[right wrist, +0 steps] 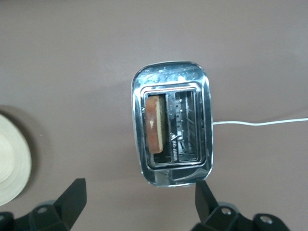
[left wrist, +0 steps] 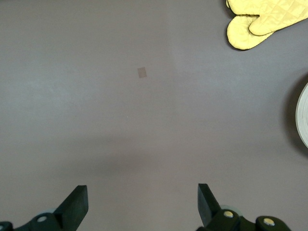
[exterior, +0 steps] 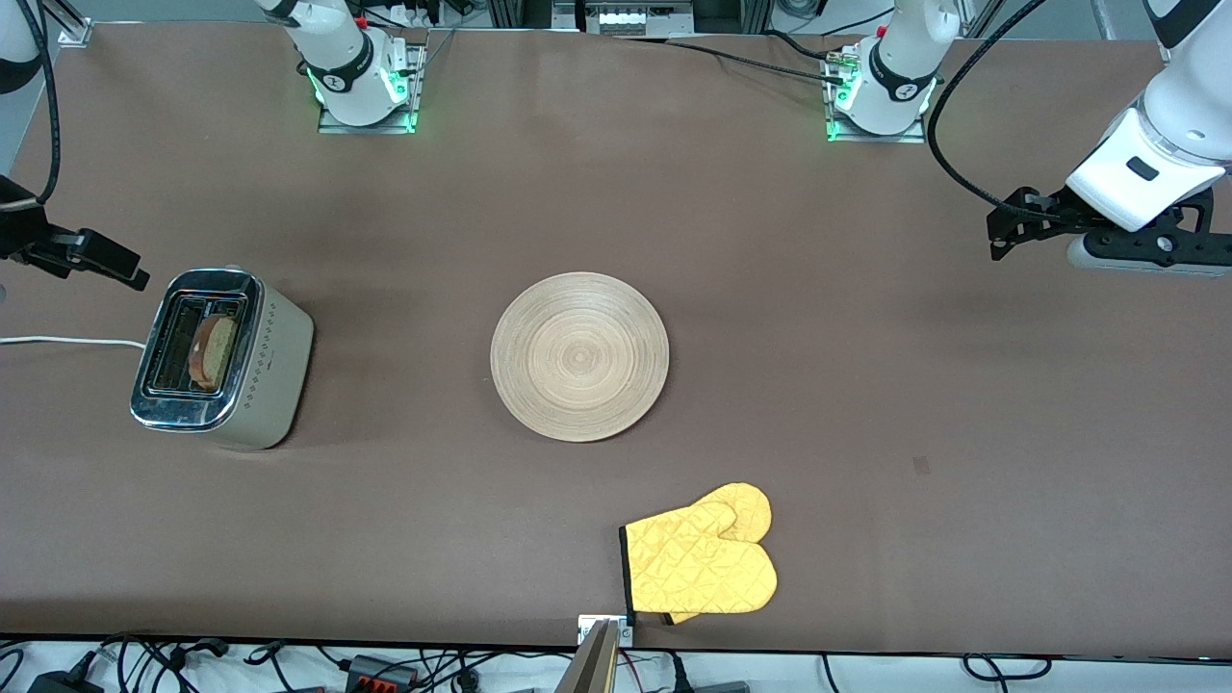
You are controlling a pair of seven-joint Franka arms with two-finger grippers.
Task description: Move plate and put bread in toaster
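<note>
I see the bread (exterior: 214,350) in the toaster (exterior: 252,371) on the brown table (exterior: 866,385); left claw (left wrist: 143,204) and right claw (right wrist: 139,202) gape wide, empty.

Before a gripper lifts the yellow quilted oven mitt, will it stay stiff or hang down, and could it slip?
The yellow quilted oven mitt lies flat and looks like padded fabric, so it would probably sag when lifted by one edge. Its stitched cloth surface likely gives fingers good grip, so slipping seems unlikely. It appears light and unbreakable; pushed, it would probably slide or bunch up on the brown table rather than roll.
</note>
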